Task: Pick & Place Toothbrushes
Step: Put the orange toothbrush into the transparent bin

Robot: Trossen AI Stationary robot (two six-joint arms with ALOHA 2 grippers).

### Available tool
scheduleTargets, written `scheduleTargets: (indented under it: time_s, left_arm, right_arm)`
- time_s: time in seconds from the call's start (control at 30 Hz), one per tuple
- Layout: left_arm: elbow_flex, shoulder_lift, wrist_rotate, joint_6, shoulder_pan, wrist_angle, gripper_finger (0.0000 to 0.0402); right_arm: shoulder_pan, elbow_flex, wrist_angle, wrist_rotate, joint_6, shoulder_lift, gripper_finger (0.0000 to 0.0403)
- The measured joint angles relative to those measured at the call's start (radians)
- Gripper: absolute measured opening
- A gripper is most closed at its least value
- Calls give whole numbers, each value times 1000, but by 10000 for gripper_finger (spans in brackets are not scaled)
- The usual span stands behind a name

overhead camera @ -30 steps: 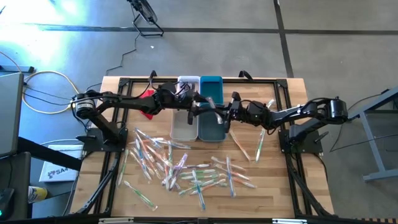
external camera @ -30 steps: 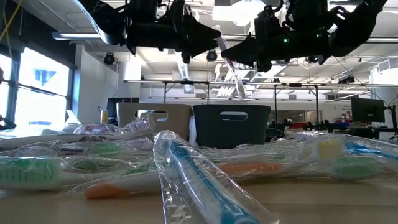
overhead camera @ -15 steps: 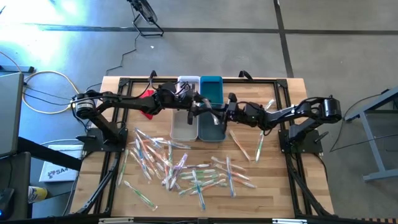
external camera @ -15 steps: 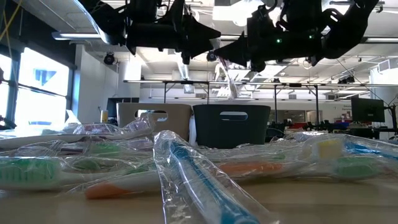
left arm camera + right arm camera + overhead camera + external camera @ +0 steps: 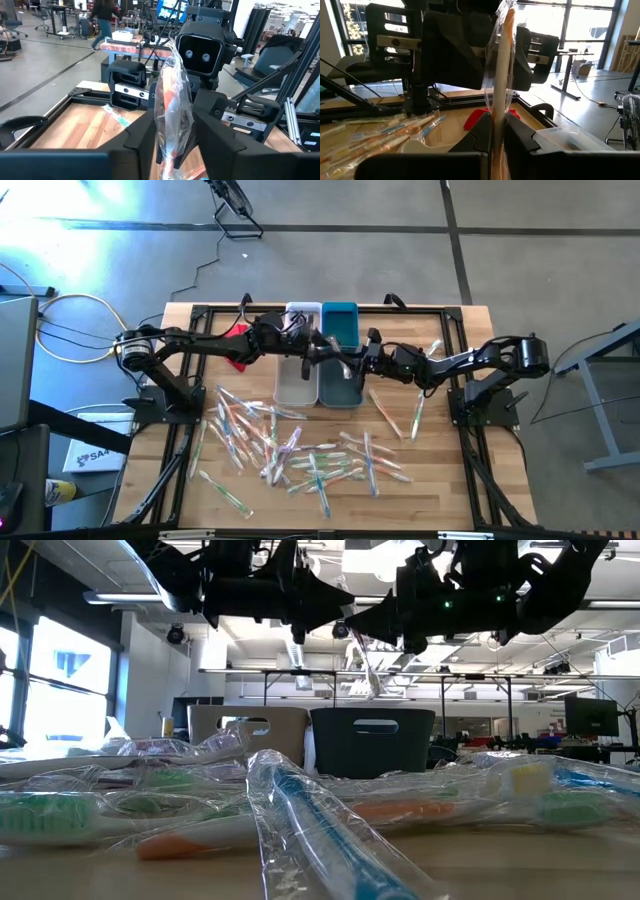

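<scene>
Over the teal bin (image 5: 340, 350) at frame centre, the left gripper (image 5: 332, 360) had begun narrowing its jaws around the wrapped toothbrush (image 5: 171, 107) pinched by the right gripper (image 5: 360, 366); the handover looked underway, release pending.

The high view looks straight down on the whole table (image 5: 440, 480). The low view sits at tabletop height, very close behind the loose toothbrushes (image 5: 320, 820), facing the two bins (image 5: 372, 740). Each wrist view looks forward along its own arm, facing the other. All four views share the wrapped toothbrush (image 5: 172, 100) held between the arms.
</scene>
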Motion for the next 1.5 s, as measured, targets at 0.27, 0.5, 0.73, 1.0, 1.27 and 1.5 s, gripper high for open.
scheduleTargets:
  time_s: [0.27,0.5,0.73,1.0,1.27,1.5]
  left_arm:
    - [0,0,0,0,0,1,63]
    - [0,0,2,0,0,2,28]
    - [0,0,1,0,0,-1,31]
    - [-1,0,0,0,0,-2,31]
    - [-1,0,1,27,0,-2,20]
    - [-1,0,1,27,0,-2,23]
  right_arm:
    - [0,0,-8,0,0,0,19]
    - [0,0,-8,-5,-1,0,19]
    - [0,0,-14,-7,0,0,19]
    - [0,0,-15,-4,0,0,60]
    - [3,-1,-18,-6,0,1,96]
    - [19,-1,-18,-8,0,1,156]
